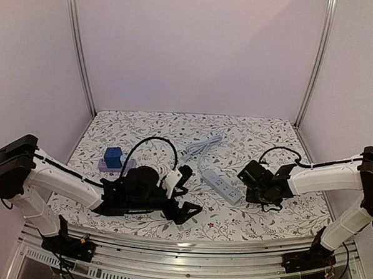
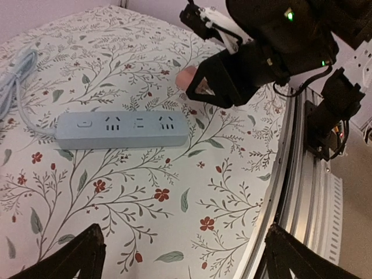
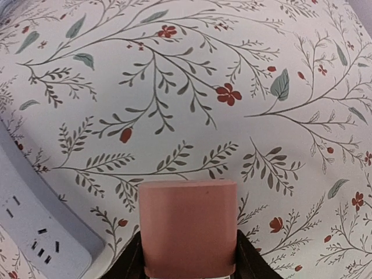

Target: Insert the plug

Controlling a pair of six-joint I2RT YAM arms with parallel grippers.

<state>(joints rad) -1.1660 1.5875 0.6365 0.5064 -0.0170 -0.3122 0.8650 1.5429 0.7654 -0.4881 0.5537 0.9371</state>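
Step in hand: bring the plug to a socket.

- right fingers (image 3: 132,257) are clamped on the pink plug (image 3: 189,224), one on each side of its body. Its flat face points at the wrist camera. The prongs are hidden, so I cannot tell which way they point.
- The plug hangs above the flowered worktop (image 1: 255,135), just beside the end of the power strip (image 2: 122,129) that is furthest from its switch. It is not over any socket. In the right wrist view the strip sits off to the lower left, clear of the plug.
- left fingers (image 2: 75,256) are spread wide with nothing between them. They hover on the near side of the strip and are not touching it.
- The strip lies flat with its sockets facing up. Its pale cord (image 1: 202,145) trails toward the back.

How to do it well (judgement):
1. Move the plug sideways until it sits squarely over the nearest socket, and only then lower it.
2. Match the prongs to the slots by turning the wrist, and keep the plug upright.
3. Press straight down. A tilted push is likely to jam the prongs or skid the strip.
4. The strip looks light and lies loose, so use the free left fingers to steady it while pushing.
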